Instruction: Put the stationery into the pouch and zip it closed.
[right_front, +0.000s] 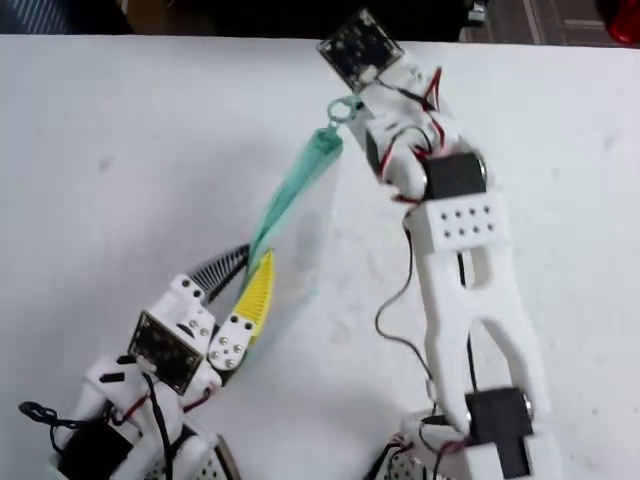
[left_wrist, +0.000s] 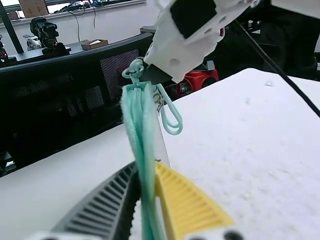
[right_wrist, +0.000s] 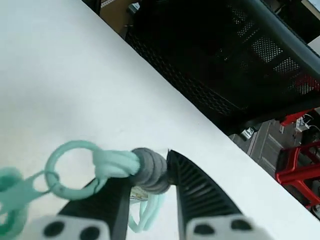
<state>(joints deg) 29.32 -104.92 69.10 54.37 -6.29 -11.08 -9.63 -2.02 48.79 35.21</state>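
Together, left tool grips pouch (teal) — right tool pinches its pull cord.

The high view looks straight down on the table, the pouch mid-frame. The left wrist view sits close behind the left gripper, facing along the pouch toward the right gripper. The right wrist view looks down past its fingers at the table; all 3 share the zip pull
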